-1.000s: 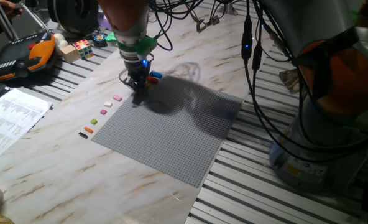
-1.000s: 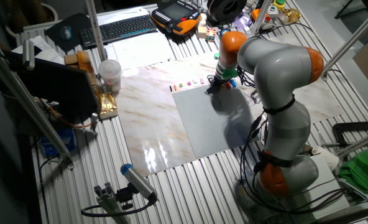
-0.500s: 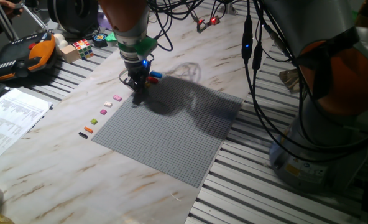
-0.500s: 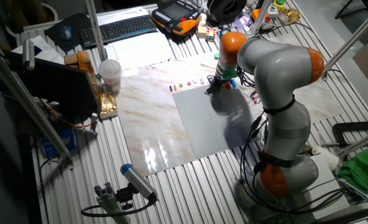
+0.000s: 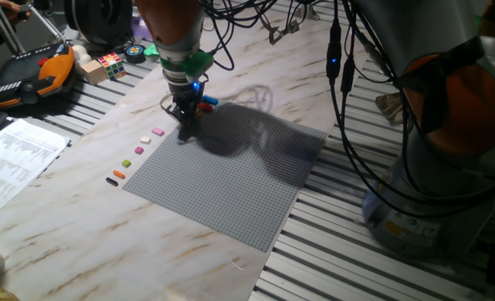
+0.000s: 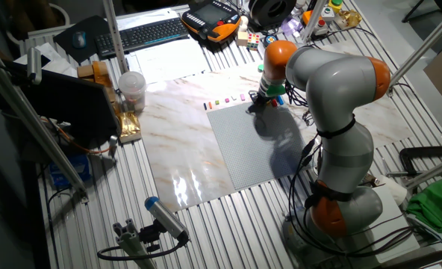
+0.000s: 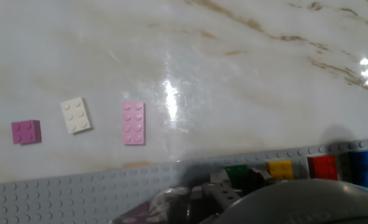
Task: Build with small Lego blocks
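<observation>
My gripper stands low over the far left corner of the grey baseplate. In the hand view its fingertips are near a green block sitting on the plate's edge row, and my gripper is partly open. Beside the green one stand a yellow block, a red block and a blue block. On the marble lie a pink block, a white block and a magenta block. Orange and black blocks continue that row.
A puzzle cube, an orange-and-black pendant and printed papers lie left of the marble top. Cables hang behind my arm. A keyboard and a cup stand at the far side. Slatted aluminium surrounds the marble.
</observation>
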Controlling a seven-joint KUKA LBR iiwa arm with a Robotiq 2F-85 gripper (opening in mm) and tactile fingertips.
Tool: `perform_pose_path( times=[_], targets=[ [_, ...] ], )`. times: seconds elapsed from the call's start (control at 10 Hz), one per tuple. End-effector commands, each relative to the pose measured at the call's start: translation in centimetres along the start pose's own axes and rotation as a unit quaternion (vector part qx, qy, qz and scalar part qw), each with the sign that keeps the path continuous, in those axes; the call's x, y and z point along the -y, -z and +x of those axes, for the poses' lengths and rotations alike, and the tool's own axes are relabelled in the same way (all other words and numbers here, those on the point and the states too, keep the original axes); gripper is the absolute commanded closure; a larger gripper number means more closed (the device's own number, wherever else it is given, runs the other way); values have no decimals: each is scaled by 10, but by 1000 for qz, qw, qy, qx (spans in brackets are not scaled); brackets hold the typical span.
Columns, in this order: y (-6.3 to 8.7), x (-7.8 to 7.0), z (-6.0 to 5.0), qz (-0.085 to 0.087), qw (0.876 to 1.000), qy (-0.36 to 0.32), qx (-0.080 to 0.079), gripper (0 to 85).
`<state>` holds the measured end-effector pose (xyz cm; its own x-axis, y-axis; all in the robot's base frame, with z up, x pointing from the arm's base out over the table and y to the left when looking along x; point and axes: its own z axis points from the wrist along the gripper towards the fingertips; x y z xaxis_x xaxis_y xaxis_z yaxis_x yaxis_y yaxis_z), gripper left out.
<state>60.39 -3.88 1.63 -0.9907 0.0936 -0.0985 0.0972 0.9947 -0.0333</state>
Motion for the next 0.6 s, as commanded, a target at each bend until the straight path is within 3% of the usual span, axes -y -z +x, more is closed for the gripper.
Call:
perform_pose_path(
  times=[0.0,0.5],
  targets=[
    [1,0,0,2,1000,1,-1,263],
    [6,-1,-3,6,1000,3,-7,267]
  ],
)
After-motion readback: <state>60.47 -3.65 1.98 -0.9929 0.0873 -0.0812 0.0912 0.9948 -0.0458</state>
